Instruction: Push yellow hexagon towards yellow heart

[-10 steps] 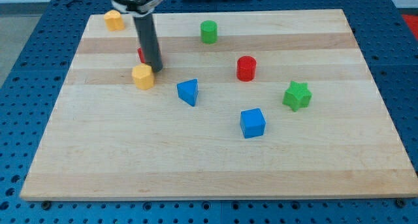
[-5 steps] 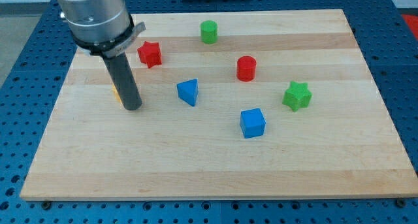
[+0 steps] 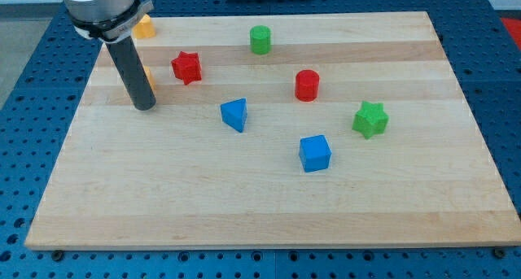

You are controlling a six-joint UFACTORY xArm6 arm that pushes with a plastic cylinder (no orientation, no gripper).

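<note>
While the rod stood over the view's upper left part of the wooden board (image 3: 269, 198), my tip (image 3: 144, 107) was seen resting on the surface just below and in front of the yellow hexagon (image 3: 149, 77), of which only a thin sliver was visible at the rod's right edge; whether tip and block were touching could not be told, since the rod hid most of the block. No claw was fitted, so no spread or pinched state applied: the arm ended in the plain dark rod only. The yellow heart (image 3: 144, 26) was recorded near the board's top left corner, partly covered by the arm's grey housing, directly above the hexagon in the view and apart from it. A red star (image 3: 186, 67) was noted just to the right of the rod. A green cylinder (image 3: 260, 39) sat near the top edge, a red cylinder (image 3: 307, 85) right of centre, a blue triangular block (image 3: 234, 115) near the middle, a blue cube (image 3: 315, 153) below and right of it, and a green star (image 3: 370, 119) towards the view's right, all well apart from my tip
</note>
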